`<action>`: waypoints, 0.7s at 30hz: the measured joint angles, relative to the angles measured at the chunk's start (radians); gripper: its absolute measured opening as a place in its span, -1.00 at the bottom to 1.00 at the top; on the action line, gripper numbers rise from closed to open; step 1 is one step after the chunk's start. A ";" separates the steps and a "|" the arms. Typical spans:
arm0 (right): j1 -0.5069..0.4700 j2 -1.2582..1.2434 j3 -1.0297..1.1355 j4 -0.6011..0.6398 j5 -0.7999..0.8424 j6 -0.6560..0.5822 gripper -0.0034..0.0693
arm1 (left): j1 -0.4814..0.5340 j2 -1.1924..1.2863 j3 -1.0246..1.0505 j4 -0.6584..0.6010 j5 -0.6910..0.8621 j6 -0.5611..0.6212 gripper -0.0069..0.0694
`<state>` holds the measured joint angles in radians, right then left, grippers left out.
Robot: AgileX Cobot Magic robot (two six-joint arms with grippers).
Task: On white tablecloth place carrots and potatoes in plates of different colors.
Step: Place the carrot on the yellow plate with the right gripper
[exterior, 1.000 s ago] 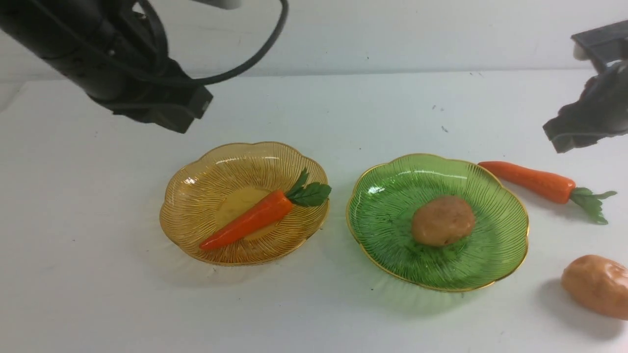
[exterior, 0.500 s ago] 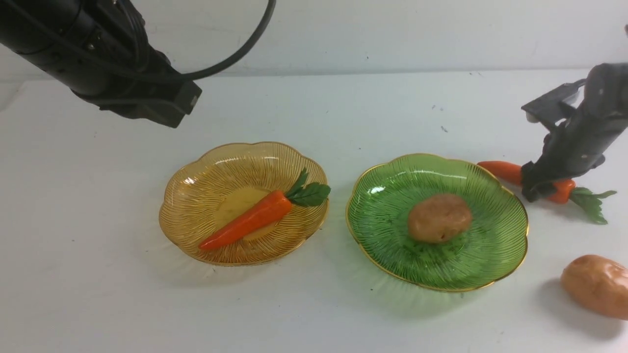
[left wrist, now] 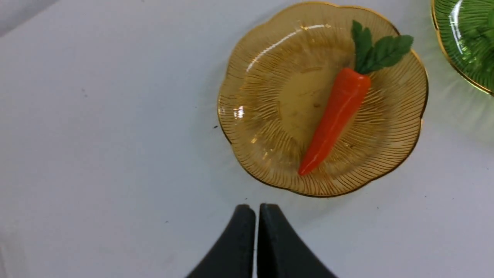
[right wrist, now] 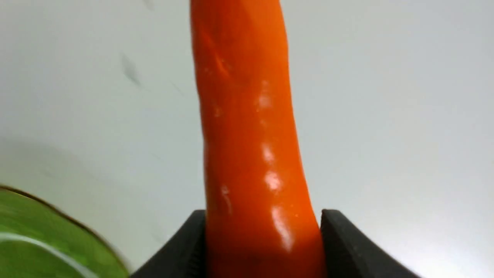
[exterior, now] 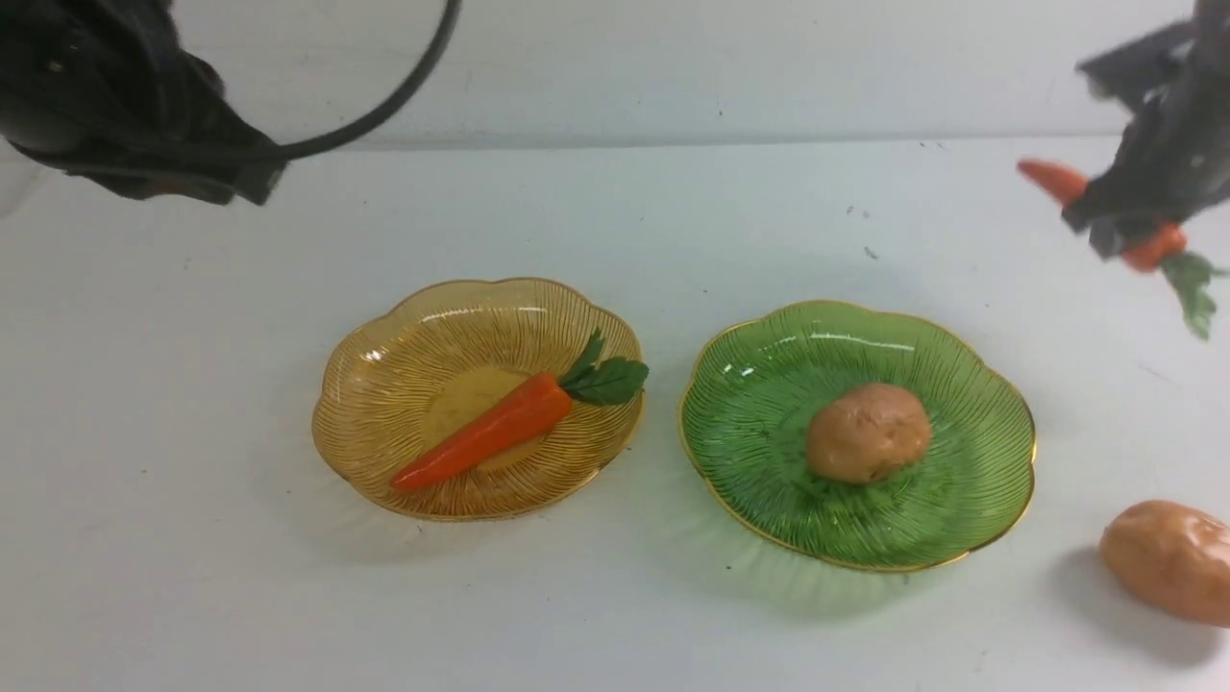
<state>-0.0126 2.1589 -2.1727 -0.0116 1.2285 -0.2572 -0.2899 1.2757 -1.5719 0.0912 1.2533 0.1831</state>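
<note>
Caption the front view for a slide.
Right gripper lifts a carrot beyond the green plate, where a potato sits.

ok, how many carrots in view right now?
2. One carrot lies in the amber plate, its leaves reaching over the rim; the other carrot is off the tablecloth, gripped by the right end effector.

Glossy orange carrot (right wrist: pixel 251 127) clamped in my pincer (right wrist: pixel 264 235), a dark fingertip pressing each side of its body, while a curved piece of green plate (right wrist: pixel 42 247), dark-rimmed and blurred, shows apart from it on the white cloth (right wrist: pixel 386 116).
</note>
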 joint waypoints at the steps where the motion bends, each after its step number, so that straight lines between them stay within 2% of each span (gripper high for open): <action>1: 0.008 -0.016 -0.033 0.061 0.001 0.018 0.00 | 0.014 -0.021 0.020 0.001 0.000 0.000 -0.82; 6: 0.108 -0.057 -0.079 0.424 0.009 -0.009 0.00 | 0.094 -0.079 0.104 0.003 0.001 0.000 -0.82; 9: 0.199 -0.039 -0.080 0.520 0.010 -0.026 0.00 | 0.144 -0.095 0.148 0.002 0.003 0.000 -0.82; 10: 0.283 -0.008 -0.080 0.564 0.012 -0.031 0.00 | 0.174 -0.096 0.174 -0.008 0.003 0.000 -0.82; 12: 0.422 0.065 -0.079 0.562 -0.001 -0.036 0.00 | 0.214 -0.095 0.218 -0.045 0.003 0.004 -0.82; 15: 0.561 0.156 -0.077 0.473 -0.123 -0.037 0.00 | 0.231 -0.094 0.248 -0.081 0.003 0.012 -0.82; 18: 0.621 0.193 -0.077 0.380 -0.224 -0.037 0.02 | 0.232 -0.094 0.266 -0.091 0.002 0.012 -0.82; 21: 0.658 0.216 -0.077 0.281 -0.306 -0.037 0.17 | 0.232 -0.094 0.270 -0.109 0.002 0.012 -0.82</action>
<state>0.6452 2.3745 -2.2495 0.2699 0.9224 -0.2944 -0.0577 1.1815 -1.3019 -0.0179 1.2556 0.1955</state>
